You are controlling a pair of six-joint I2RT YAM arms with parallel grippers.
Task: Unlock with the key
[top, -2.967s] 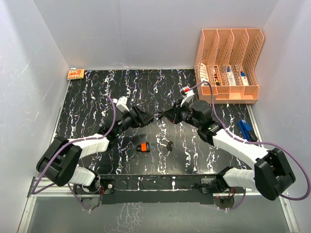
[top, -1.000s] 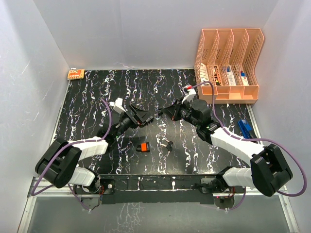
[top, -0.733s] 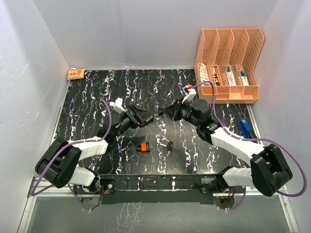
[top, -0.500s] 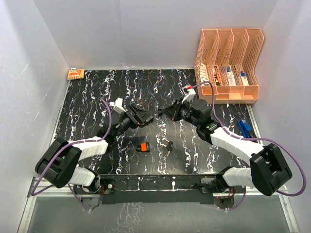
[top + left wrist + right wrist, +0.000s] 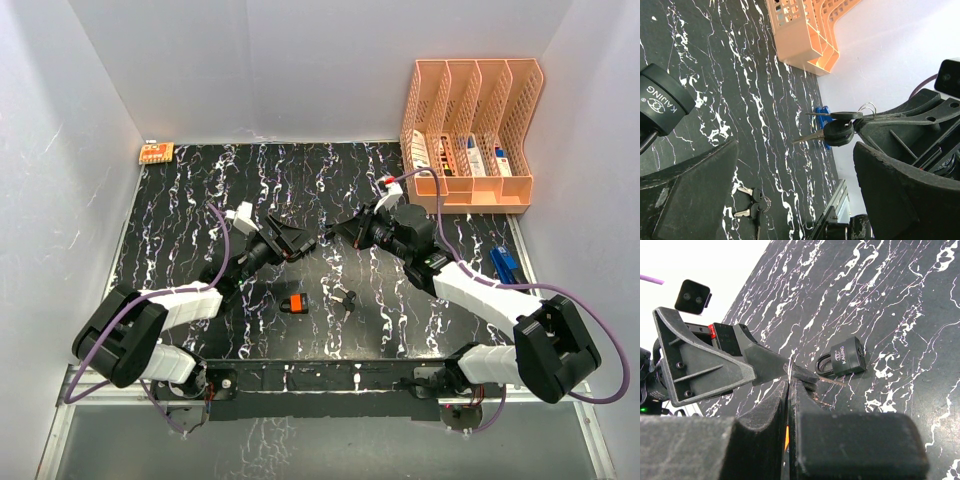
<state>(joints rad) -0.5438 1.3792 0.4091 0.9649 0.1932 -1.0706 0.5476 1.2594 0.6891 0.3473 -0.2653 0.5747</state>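
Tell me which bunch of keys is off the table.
The bunch pinched by the right gripper; the other bunch lies flat beside the orange padlock.

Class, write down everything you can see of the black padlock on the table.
The black padlock has a squat, rounded body, plastic-looking, with a white round logo and white lettering on its upturned face. Its dark shackle looks closed. It lies flat on the black marbled table, and nothing grips it.
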